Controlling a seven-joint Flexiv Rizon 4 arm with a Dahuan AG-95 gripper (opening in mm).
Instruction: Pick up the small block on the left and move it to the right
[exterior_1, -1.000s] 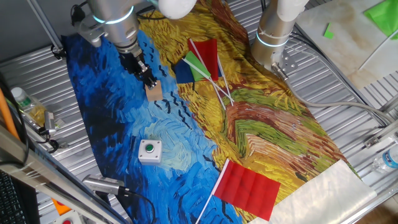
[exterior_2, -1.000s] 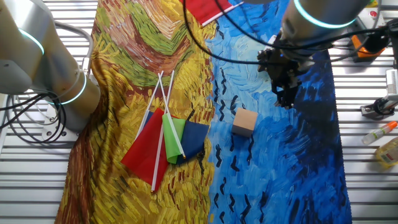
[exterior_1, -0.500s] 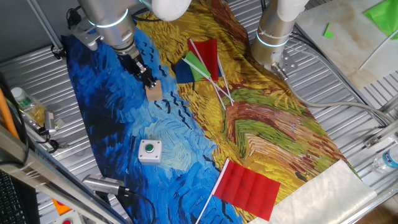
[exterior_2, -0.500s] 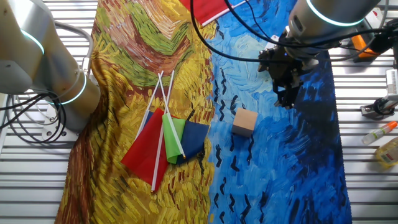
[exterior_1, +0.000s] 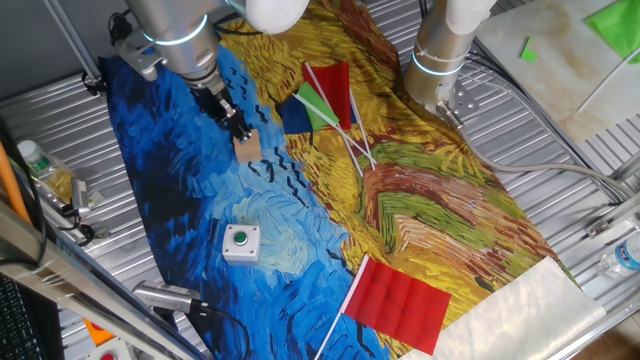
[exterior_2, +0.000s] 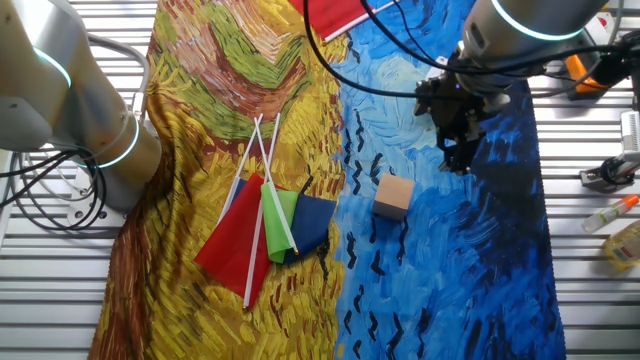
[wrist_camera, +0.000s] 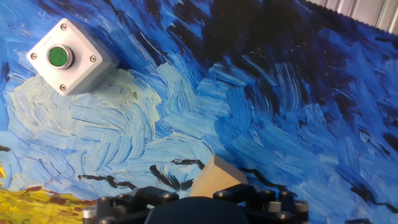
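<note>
There, on the blue part of the painted cloth, the small block sat flat with nothing gripping it, a plain tan wooden cube resting near the seam where the blue swirls met the yellow field. From the other fixed view the small block stood alone on the cloth, and in the hand view only its upper corner showed, peeking over the dark body of the hand at the bottom edge. The gripper hung well above and beside the cube, its dark fingers pointing down toward it; from the other side the gripper looked near the block but apart from it, off toward the darker blue. I could not tell whether its fingers were spread or drawn together, since they looked like one dark cluster from both sides, but they held nothing. Further along the blue cloth lay the white box with a green button, well apart from the cube, and the hand view caught the same box at its upper left. On the yellow side a bundle of small flags, red, green and dark blue on white sticks, lay in a fan, and a larger red flag rested near the cloth's pale end.
</note>
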